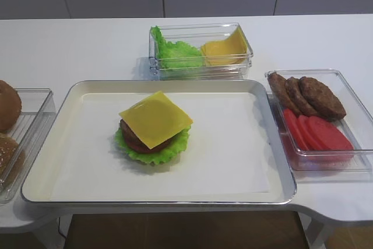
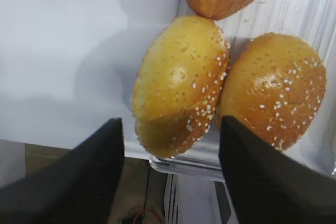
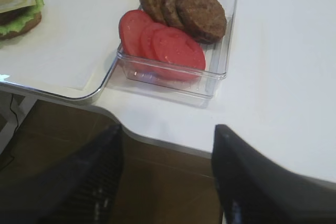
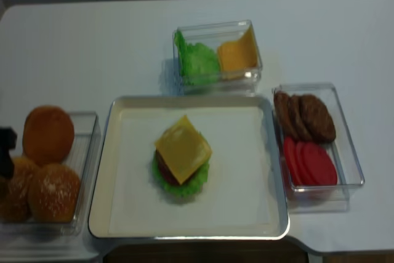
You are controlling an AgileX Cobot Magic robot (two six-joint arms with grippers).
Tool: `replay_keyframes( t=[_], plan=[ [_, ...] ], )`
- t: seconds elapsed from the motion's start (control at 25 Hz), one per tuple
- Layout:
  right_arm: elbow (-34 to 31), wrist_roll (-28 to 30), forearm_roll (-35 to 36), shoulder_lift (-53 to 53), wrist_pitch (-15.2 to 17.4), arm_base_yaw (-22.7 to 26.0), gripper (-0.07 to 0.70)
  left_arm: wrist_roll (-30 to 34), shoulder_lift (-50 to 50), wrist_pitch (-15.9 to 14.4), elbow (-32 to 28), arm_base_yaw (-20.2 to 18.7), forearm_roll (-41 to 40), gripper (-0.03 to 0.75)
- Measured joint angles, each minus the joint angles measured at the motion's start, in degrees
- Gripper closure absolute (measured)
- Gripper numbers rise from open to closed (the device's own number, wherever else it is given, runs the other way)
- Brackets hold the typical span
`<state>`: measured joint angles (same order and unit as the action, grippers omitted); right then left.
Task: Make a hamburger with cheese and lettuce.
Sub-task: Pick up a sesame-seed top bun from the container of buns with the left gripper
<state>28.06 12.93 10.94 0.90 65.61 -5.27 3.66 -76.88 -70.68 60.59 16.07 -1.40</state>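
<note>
At far left, glossy sesame-seeded buns [image 2: 181, 85] fill a clear tub; the left gripper [image 2: 170, 177] hangs wide above them. Mid-frame, the hamburger [image 1: 154, 129]: ruffled lettuce [image 1: 145, 152], smooth square cheese [image 1: 155, 118]. The right gripper [image 3: 167, 174] gapes, empty.

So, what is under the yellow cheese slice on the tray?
Under the cheese a brown patty shows, resting on ruffled lettuce. Most of the patty's top is covered, so anything else there cannot be seen.

No readable text, label or number appears anywhere.
</note>
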Motion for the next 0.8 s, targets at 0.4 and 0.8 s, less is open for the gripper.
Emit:
replay_keyframes(
  t=[0.4,0.8],
  plan=[
    [0.00,0.00,0.00,0.00,0.00,0.00,0.207,-0.20,-2.54,0.18,0.00,0.00,-0.11,0.286],
    [0.00,0.00,0.00,0.00,0.00,0.00,0.207,-0.20,-2.93,0.23,0.00,2.07,1.40,0.202]
  ],
)
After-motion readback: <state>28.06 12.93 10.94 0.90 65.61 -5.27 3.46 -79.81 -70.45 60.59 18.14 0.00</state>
